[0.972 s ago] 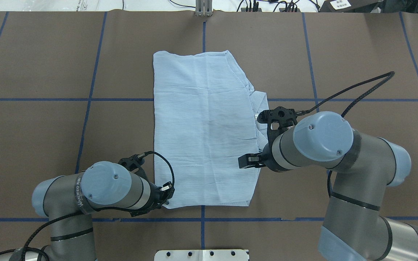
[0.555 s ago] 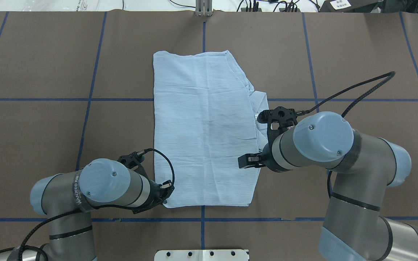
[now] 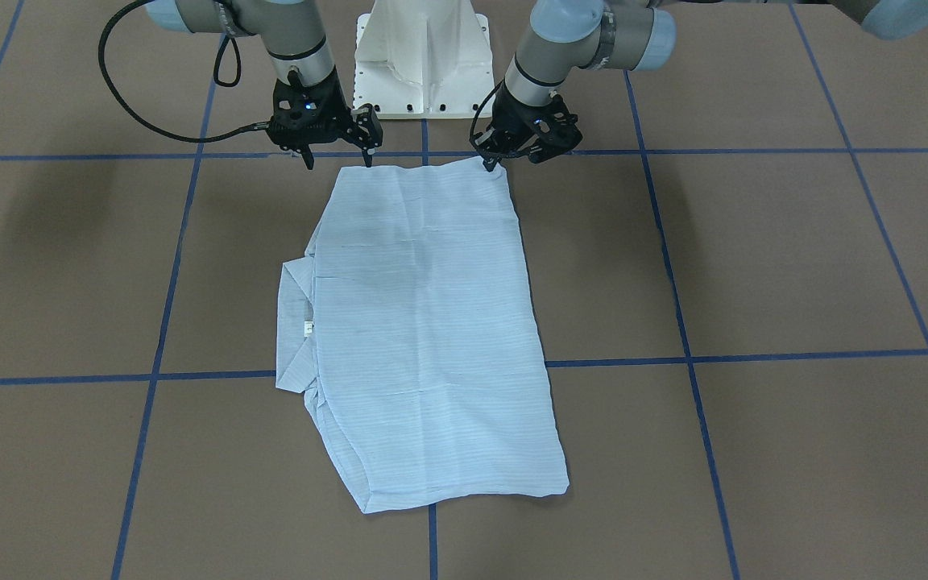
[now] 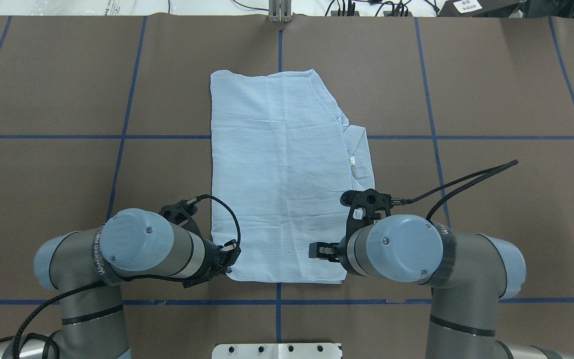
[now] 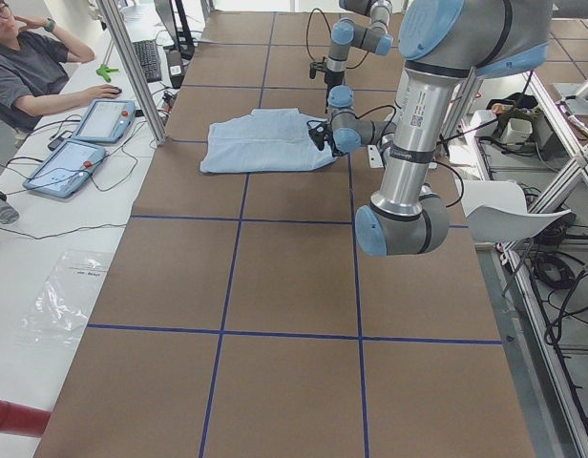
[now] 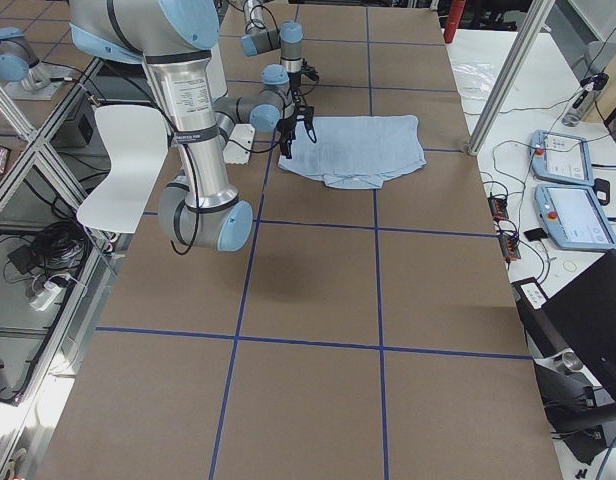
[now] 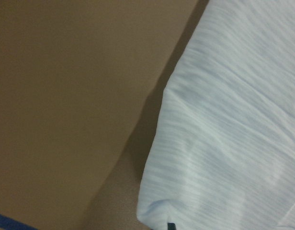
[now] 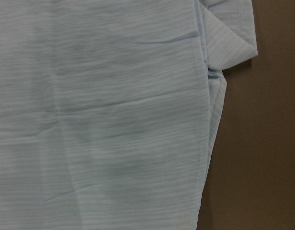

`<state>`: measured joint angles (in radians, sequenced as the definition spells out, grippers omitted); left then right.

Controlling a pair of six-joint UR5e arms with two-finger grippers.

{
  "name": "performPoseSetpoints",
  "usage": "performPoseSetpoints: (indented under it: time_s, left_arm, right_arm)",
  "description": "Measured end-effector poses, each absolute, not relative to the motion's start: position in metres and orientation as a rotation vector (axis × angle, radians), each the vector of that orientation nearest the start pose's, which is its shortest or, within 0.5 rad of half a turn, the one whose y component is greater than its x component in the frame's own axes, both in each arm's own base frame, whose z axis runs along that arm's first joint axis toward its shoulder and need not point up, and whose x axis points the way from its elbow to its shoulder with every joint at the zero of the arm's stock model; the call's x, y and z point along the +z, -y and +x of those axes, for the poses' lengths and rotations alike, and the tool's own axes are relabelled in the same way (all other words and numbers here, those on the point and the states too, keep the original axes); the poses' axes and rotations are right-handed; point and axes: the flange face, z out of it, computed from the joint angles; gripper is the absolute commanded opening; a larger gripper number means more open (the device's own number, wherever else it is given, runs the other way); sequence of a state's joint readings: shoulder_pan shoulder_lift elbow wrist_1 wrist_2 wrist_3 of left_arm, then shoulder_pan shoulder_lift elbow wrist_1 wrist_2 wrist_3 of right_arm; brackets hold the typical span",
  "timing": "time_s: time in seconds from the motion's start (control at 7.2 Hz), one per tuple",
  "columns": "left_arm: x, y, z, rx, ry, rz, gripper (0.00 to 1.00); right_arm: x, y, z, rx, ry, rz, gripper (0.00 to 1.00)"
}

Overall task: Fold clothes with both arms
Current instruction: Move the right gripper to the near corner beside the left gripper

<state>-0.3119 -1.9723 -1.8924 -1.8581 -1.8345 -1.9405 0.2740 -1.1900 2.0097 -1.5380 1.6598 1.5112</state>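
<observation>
In the front-facing view the shirt point(image 3: 424, 322) is seen lying flat in the middle of the counter point(image 3: 754, 266). It is folded into a long strip, with its collar point(image 3: 291, 354) and small white tag point(image 3: 308, 327) poking out on the robot's right. The right fingers point(image 3: 367, 149) are held wide apart at the near right corner, one tip outside the edge and one at it, with nothing gripped. The left fingers point(image 3: 490, 159) are set at the near left corner, and they are closed on cloth. In the overhead view both arms are found at the edge nearest the robot, one at each corner. In the two side views the shirt is shown as a low, flat stack with both wrists at its robot-side end. In the left wrist view a rounded, layered corner is seen raised a little off the counter, with a small dark tip at the bottom edge. In the right wrist view only crinkled cloth, the collar flap and bare counter are shown, and no fingers are in sight. The fabric is judged thin, light and limp, and its stacked layers are likely to slide or sag. Each near corner is therefore best pinched through all layers close to the edge, and both lifted level together.
</observation>
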Motion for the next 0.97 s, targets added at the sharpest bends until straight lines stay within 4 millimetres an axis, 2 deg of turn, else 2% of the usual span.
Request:
performPoseSetpoints:
  time_s: [0.42,0.97]
  left_arm:
    - [0.265,0.286,0.535,-0.489,-0.997,-0.27,0.0]
    - [0.266,0.288,0.534,-0.493,-0.997,-0.264,0.0]
  right_arm:
    - [0.276,0.263,-0.55,0.3,0.801,-0.007,1.0]
    - [0.281,0.252,-0.57,0.369,0.775,-0.054,1.0]
